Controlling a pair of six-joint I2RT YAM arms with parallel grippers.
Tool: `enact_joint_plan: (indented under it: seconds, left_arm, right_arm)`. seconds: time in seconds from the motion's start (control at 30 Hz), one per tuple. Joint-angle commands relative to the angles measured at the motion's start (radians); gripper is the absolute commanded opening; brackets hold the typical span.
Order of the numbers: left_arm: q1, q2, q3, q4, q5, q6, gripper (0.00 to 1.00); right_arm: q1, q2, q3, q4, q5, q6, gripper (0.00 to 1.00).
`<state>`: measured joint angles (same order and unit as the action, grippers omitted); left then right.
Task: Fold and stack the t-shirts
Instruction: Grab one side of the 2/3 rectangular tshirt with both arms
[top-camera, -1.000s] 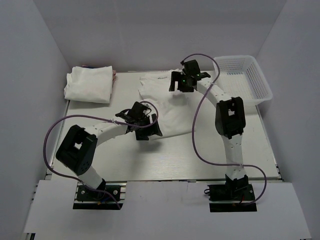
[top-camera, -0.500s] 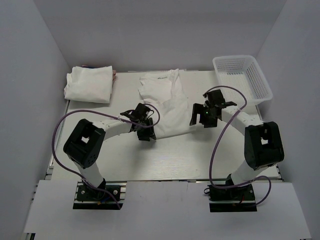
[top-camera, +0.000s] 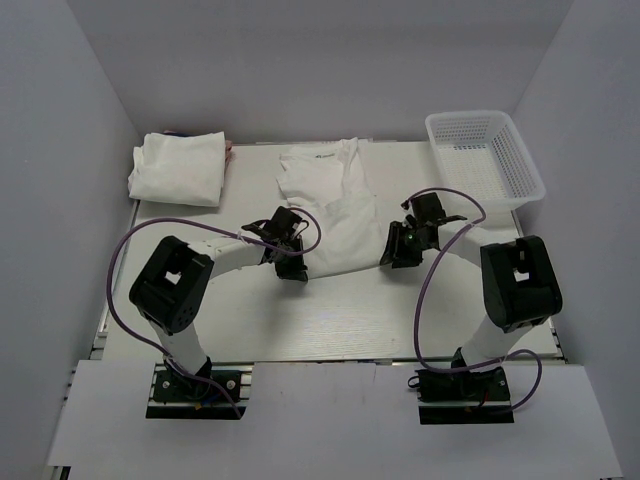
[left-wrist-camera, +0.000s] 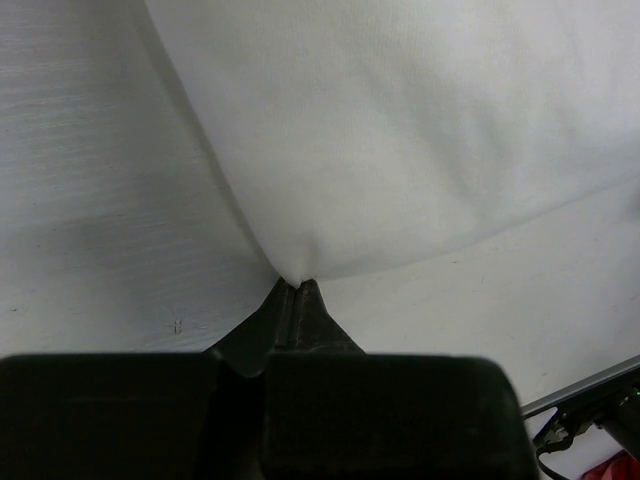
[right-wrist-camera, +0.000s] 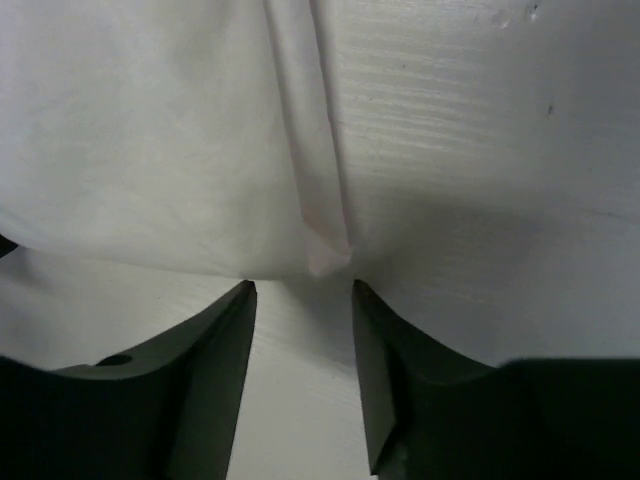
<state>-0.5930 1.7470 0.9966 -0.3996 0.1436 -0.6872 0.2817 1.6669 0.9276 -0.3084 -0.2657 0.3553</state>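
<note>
A white t-shirt (top-camera: 328, 210) lies spread in the middle of the table, collar toward the back. My left gripper (top-camera: 297, 272) is at its near left corner, and in the left wrist view this gripper (left-wrist-camera: 297, 286) is shut on the edge of the cloth (left-wrist-camera: 400, 130). My right gripper (top-camera: 389, 257) is at the shirt's near right corner. In the right wrist view the right gripper (right-wrist-camera: 301, 292) is open, and the creased corner of the shirt (right-wrist-camera: 328, 252) lies just ahead of the tips. A folded white t-shirt (top-camera: 180, 168) rests at the back left.
A white plastic mesh basket (top-camera: 487, 155) stands at the back right corner. The pale table (top-camera: 330, 320) ends in walls on the left, back and right. Purple cables loop from both arms over the near half of the table.
My right arm swung from the shirt's far side to its near right corner, and its jaws narrowed. My left gripper closed on the near left edge.
</note>
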Motion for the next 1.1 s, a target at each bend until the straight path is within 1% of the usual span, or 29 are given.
enact_joint_plan:
  seconds: [0.0, 0.03, 0.07, 0.1, 0.13, 0.17, 0.33, 0.47, 0.5, 0.53, 0.57, 0.7, 0.77, 0.93, 0.97, 1.07]
  left_arm:
    - [-0.005, 0.006, 0.002, -0.027, -0.035, 0.012, 0.00]
    - [-0.005, 0.006, 0.002, -0.016, -0.024, 0.012, 0.00]
    - [-0.005, -0.007, -0.010, -0.016, -0.024, 0.012, 0.00]
    - [-0.005, -0.007, -0.010, -0.016, -0.024, 0.012, 0.00]
    - [-0.005, -0.032, -0.019, -0.016, -0.024, 0.012, 0.00]
    - [-0.005, -0.041, -0.019, -0.016, -0.024, 0.012, 0.00]
    - [-0.005, -0.112, -0.058, -0.016, -0.036, 0.003, 0.00]
    - [-0.005, -0.156, -0.084, -0.007, -0.018, 0.003, 0.00]
    - [-0.005, -0.156, -0.084, -0.007, -0.009, 0.003, 0.00]
    - [-0.005, -0.156, -0.084, 0.005, -0.009, 0.003, 0.00]
    - [-0.005, -0.156, -0.084, 0.005, 0.002, 0.003, 0.00]
    - [-0.005, -0.144, -0.084, 0.024, 0.011, -0.006, 0.00]
    - [-0.005, -0.144, -0.084, 0.024, 0.011, -0.006, 0.00]
    - [-0.005, -0.144, -0.084, 0.024, 0.002, -0.006, 0.00]
    - [-0.005, -0.135, -0.084, 0.024, 0.002, -0.006, 0.00]
    - [-0.005, -0.135, -0.084, 0.015, 0.002, -0.006, 0.00]
  right_arm:
    - [-0.004, 0.036, 0.007, 0.064, -0.020, 0.014, 0.47]
    - [-0.006, 0.040, 0.002, 0.065, -0.014, 0.017, 0.36]
    - [-0.007, 0.042, 0.001, 0.065, -0.004, 0.014, 0.30]
    - [-0.006, 0.034, -0.004, 0.066, 0.002, 0.020, 0.21]
    - [-0.006, 0.027, -0.015, 0.066, 0.020, 0.020, 0.05]
    - [-0.009, 0.015, -0.033, 0.084, 0.028, 0.019, 0.00]
    - [-0.010, -0.107, -0.090, 0.109, 0.037, 0.013, 0.00]
    - [-0.007, -0.133, -0.110, 0.106, 0.030, -0.007, 0.00]
    - [-0.007, -0.133, -0.110, 0.110, 0.022, -0.022, 0.09]
    - [-0.006, -0.131, -0.105, 0.108, 0.016, -0.032, 0.28]
    - [-0.004, -0.130, -0.099, 0.100, -0.006, -0.042, 0.40]
    - [-0.003, -0.130, -0.102, 0.097, -0.043, -0.097, 0.53]
    - [0.002, -0.127, -0.111, 0.106, -0.047, -0.105, 0.55]
    - [0.004, -0.062, -0.089, 0.149, -0.055, -0.088, 0.55]
    - [0.002, -0.038, -0.076, 0.150, -0.058, -0.087, 0.52]
    - [0.005, -0.001, -0.076, 0.150, -0.066, -0.081, 0.39]
